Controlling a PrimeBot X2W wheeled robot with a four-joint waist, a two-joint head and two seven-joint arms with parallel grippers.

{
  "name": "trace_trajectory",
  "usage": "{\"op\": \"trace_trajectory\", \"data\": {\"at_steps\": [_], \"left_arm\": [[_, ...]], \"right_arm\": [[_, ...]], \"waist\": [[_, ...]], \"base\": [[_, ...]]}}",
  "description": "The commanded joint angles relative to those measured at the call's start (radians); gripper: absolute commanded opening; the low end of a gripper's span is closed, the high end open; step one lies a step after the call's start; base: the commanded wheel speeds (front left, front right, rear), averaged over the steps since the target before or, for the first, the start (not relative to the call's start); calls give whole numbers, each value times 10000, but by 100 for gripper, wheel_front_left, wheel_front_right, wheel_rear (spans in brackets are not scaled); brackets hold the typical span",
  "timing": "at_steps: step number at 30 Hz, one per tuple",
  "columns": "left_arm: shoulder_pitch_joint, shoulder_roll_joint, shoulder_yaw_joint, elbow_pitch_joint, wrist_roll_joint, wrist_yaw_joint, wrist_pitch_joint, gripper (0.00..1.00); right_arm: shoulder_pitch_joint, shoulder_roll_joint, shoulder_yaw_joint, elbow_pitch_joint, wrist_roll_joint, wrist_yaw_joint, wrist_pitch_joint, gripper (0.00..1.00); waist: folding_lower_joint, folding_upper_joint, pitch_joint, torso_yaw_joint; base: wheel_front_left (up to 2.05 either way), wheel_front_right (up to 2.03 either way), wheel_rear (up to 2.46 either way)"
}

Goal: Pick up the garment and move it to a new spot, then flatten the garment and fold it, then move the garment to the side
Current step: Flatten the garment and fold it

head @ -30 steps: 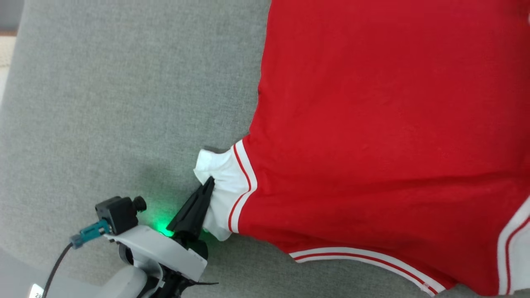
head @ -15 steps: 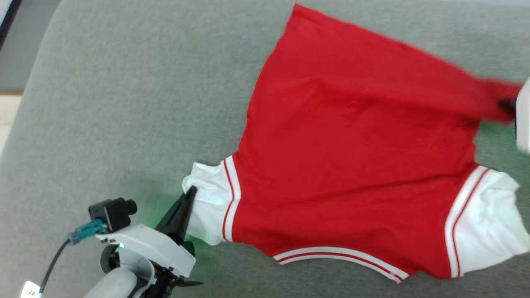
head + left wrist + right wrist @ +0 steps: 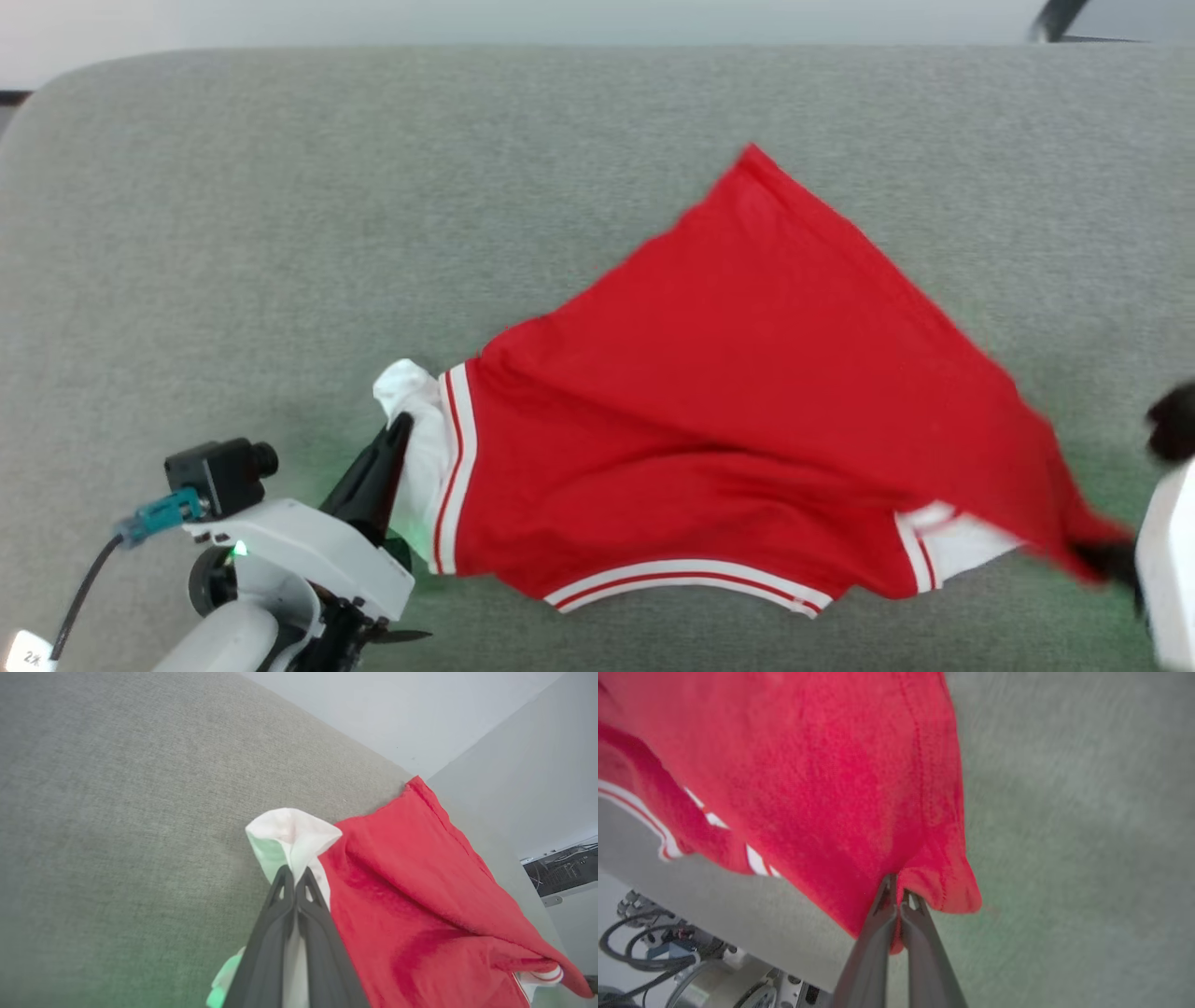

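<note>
Left gripper [image 3: 400, 427] clamps the white sleeve [image 3: 292, 830] of the soft bright-red fabric garment [image 3: 747, 373], right gripper [image 3: 896, 882] its red corner [image 3: 945, 891]; pull taut, lower evenly

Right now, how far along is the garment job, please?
Grasping looks done: left gripper shut on the garment at its white sleeve, right gripper at a red corner. In hand: it is stretched between them on the grey cushion. Left: flattening, folding, moving aside.

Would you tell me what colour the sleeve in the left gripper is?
The sleeve is white, with a red-striped band; clearest in the head view.
</note>
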Motion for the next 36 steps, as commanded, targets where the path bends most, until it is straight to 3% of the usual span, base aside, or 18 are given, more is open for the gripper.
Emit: {"op": "trace_trajectory", "data": {"at_steps": [1,6,12,13,14,15,22,25,28,36], "left_arm": [[141,71,22,-67,49,89,-10,0],[181,187,72,-159,91,130,-43,0],[146,251,96,-140,77,41,-24,0],[131,260,86,-120,81,15,-12,0],[115,268,79,-104,87,-14,-3,0],[90,251,57,-85,96,-17,17,0],[-87,31,-164,25,178,-207,72,0],[-172,-19,-193,40,219,-273,49,0],[-317,-113,-194,91,227,-329,42,0],[-743,-480,-349,399,295,-547,55,0]], "right_arm": [[655,77,-47,-465,41,-16,279,0],[1964,109,65,-1462,-131,-16,790,0],[1900,-325,817,-898,46,-16,-293,0],[1712,-478,966,-686,107,-16,-674,46],[1551,-704,1163,-502,223,-16,-1028,84],[1378,-967,1358,-389,400,-16,-1436,100],[-227,-3414,1870,17,1669,-16,-4579,100],[-1393,-3836,1866,322,1354,-16,-5476,100],[-2859,-3276,2089,495,575,-16,-5547,100],[-5321,-184,3168,1072,-1603,-16,-3465,100]], "waist": [[0,0,9,-270],[0,0,129,-460],[0,0,276,-515],[0,0,289,-506],[0,0,295,-491],[0,0,288,-453],[0,0,317,-6],[0,0,487,217],[0,0,719,432],[0,0,1320,978]], "base": [[0,0,0],[0,0,0],[0,0,0],[0,0,0],[0,0,0],[0,0,0],[0,0,0],[0,0,0],[0,0,0],[0,0,0]]}}
